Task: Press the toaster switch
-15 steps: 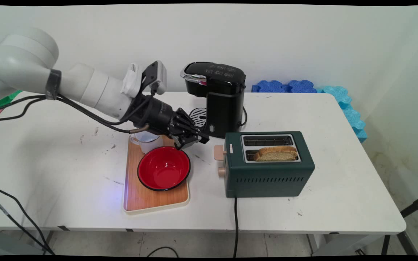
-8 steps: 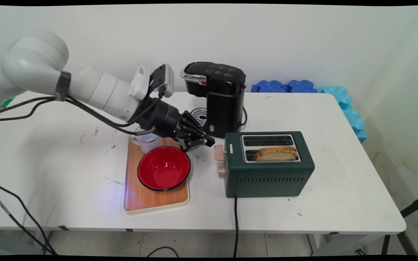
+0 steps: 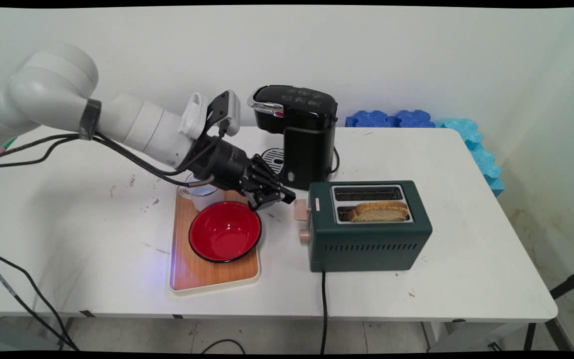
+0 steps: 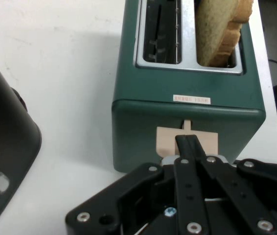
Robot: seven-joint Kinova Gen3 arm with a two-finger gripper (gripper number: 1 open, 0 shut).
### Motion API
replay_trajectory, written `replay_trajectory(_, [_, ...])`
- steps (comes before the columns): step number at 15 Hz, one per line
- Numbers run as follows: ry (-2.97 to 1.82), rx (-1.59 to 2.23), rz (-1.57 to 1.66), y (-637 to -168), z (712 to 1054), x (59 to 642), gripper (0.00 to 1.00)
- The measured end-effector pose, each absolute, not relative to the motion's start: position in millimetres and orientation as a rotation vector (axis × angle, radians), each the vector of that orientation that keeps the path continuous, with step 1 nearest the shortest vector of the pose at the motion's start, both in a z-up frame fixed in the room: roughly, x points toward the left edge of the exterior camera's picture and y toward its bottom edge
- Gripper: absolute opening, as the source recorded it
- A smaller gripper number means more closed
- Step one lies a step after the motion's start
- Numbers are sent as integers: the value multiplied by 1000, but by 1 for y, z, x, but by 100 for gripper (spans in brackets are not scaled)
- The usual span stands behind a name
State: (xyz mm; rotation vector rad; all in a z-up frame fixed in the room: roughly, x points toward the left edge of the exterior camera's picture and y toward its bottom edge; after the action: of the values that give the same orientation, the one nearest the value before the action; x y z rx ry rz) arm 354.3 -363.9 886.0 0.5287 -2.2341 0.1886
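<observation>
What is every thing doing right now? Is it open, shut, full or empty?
gripper: shut, tip at the toaster's lever
lever: up
toaster: bread in the near slot, far slot empty
bread: upright, sticking out
coffee machine: lid shut
red bowl: empty, on the tray
cup: upright on the tray, partly hidden

Dark green toaster (image 3: 369, 227) with beige lever (image 4: 187, 141); red bowl (image 3: 224, 231), black-rimmed; black coffee maker (image 3: 301, 134); white counter (image 3: 466, 259).
</observation>
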Motion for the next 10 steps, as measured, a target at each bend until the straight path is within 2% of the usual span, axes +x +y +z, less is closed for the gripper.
replay_trajectory(10, [-2224,525,172,-369,875,347,0])
